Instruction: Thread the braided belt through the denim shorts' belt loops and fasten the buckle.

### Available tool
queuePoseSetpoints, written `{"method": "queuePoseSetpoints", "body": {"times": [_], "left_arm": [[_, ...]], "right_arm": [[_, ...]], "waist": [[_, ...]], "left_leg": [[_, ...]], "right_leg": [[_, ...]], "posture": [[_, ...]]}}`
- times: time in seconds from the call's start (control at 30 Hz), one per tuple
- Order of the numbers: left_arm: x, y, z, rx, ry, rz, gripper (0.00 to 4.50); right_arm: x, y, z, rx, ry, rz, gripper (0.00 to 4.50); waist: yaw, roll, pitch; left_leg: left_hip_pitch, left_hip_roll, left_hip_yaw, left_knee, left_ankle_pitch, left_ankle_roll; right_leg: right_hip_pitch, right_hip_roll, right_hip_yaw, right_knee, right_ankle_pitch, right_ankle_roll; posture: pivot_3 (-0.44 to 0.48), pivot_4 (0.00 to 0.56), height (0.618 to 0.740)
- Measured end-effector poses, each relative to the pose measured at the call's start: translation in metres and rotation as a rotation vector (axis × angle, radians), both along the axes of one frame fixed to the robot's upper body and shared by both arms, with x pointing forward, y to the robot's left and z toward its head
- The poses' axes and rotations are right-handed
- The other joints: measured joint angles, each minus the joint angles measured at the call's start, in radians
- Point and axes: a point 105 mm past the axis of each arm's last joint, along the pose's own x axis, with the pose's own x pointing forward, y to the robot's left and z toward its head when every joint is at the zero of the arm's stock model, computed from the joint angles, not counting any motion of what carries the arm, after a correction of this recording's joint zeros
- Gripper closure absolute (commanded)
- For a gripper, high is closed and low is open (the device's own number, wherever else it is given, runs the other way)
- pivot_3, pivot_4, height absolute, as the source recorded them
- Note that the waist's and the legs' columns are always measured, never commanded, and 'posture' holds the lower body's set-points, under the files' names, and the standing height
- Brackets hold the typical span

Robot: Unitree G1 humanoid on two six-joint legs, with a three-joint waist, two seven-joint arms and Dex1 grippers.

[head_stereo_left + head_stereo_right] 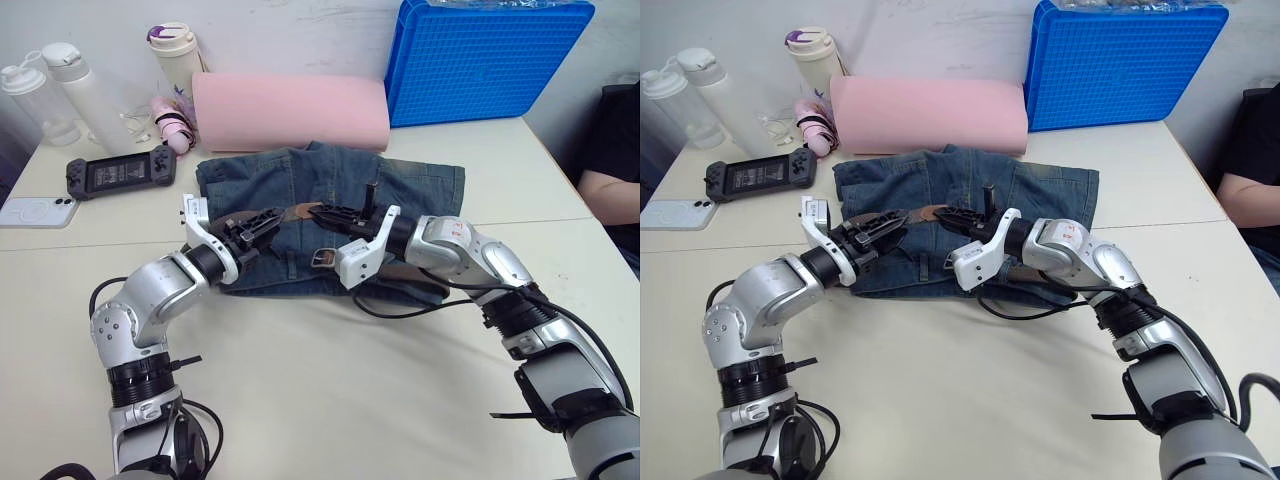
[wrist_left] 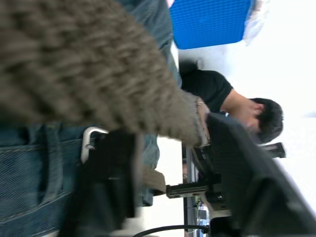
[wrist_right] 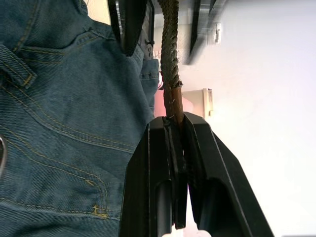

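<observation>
state: denim shorts [image 1: 330, 215] flat on table [image 1: 330, 400], braided belt [image 1: 300, 211] stretched above the waistband between both arms; right gripper [image 3: 174, 129] pinches the plain tip; left gripper [image 1: 262, 224] closing on the strap | buckle [image 1: 322, 257] resting on the denim | risk: tip (thinly held) slips out if the arms pull apart; belt sags, misses belt loops

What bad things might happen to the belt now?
The right gripper pinches only the thin tip of the braided belt, so the tip might slip out. The left gripper is very close, so the two could bump. The buckle lies loose on the denim shorts and might drag them.
</observation>
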Motion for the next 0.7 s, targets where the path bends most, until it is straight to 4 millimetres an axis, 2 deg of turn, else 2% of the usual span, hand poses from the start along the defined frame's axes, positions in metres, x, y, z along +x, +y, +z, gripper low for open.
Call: {"method": "queuePoseSetpoints", "body": {"times": [0.03, 0.07, 0.17, 0.27, 0.4, 0.47, 0.53, 0.63, 0.7], "left_arm": [[0.000, 0.000, 0.000, -0.001, -0.001, -0.003, 4.23], [0.000, 0.001, 0.001, -0.003, -0.002, -0.003, 4.40], [0.002, 0.004, -0.001, 0.006, 0.013, -0.006, 4.50], [0.003, 0.019, -0.006, 0.042, 0.029, 0.013, 4.50], [-0.005, 0.047, -0.022, 0.140, 0.068, 0.027, 4.50], [-0.010, 0.063, -0.031, 0.174, 0.102, 0.055, 4.50], [-0.017, 0.070, -0.042, 0.210, 0.141, 0.061, 4.50], [-0.025, 0.067, -0.062, 0.229, 0.206, 0.050, 4.50], [-0.026, 0.065, -0.068, 0.224, 0.227, 0.052, 4.50]], "right_arm": [[0.000, 0.000, -0.001, 0.000, 0.011, -0.001, 4.50], [-0.001, -0.001, -0.003, 0.002, 0.022, -0.001, 4.50], [-0.005, -0.001, -0.005, 0.041, 0.086, 0.015, 3.31], [-0.013, 0.001, -0.002, 0.056, 0.122, 0.051, 1.67], [-0.018, -0.008, -0.006, 0.033, 0.220, 0.056, 0.04], [-0.017, -0.019, -0.015, 0.008, 0.317, 0.028, 0.04], [-0.017, -0.027, -0.019, -0.011, 0.406, 0.008, 0.04], [-0.017, -0.031, -0.010, 0.002, 0.423, 0.000, 0.04], [-0.015, -0.034, -0.007, 0.009, 0.436, -0.018, 0.04]], "waist": [[0.000, 0.000, 0.000], [0.000, 0.000, 0.000], [-0.001, 0.000, 0.000], [-0.001, 0.000, 0.000], [-0.003, 0.000, 0.000], [-0.002, 0.000, 0.000], [0.002, 0.000, 0.000], [0.004, 0.000, 0.000], [0.006, 0.000, 0.000]], "left_leg": [[0.000, 0.000, 0.000, 0.000, 0.000, 0.000], [0.000, 0.000, 0.000, 0.000, 0.000, 0.000], [0.000, 0.001, 0.000, 0.000, 0.000, 0.000], [0.000, 0.001, -0.001, -0.001, 0.000, 0.000], [0.003, 0.000, -0.004, -0.006, 0.000, 0.000], [0.003, 0.000, -0.004, -0.006, 0.000, 0.000], [0.003, 0.000, -0.005, -0.006, 0.000, 0.000], [0.003, 0.000, -0.005, -0.006, 0.000, 0.000], [0.003, 0.000, -0.005, -0.006, 0.000, 0.000]], "right_leg": [[0.000, 0.000, 0.000, 0.000, 0.000, 0.000], [0.000, 0.000, 0.000, 0.000, 0.000, 0.000], [0.000, 0.000, 0.000, -0.002, 0.000, 0.000], [0.000, 0.001, 0.001, -0.005, 0.000, 0.000], [0.000, 0.001, 0.004, -0.006, 0.000, 0.000], [0.000, 0.001, 0.004, -0.007, 0.000, 0.000], [0.001, 0.000, 0.005, -0.014, 0.000, 0.000], [0.002, 0.000, 0.005, -0.014, 0.000, 0.000], [0.002, 0.000, 0.005, -0.014, 0.000, 0.000]], "posture": [[0.000, 0.150, 0.740], [0.000, 0.150, 0.740], [0.000, 0.150, 0.740], [0.000, 0.150, 0.740], [0.000, 0.150, 0.740], [0.000, 0.150, 0.740], [0.000, 0.150, 0.740], [0.000, 0.150, 0.740], [0.000, 0.150, 0.740]]}}
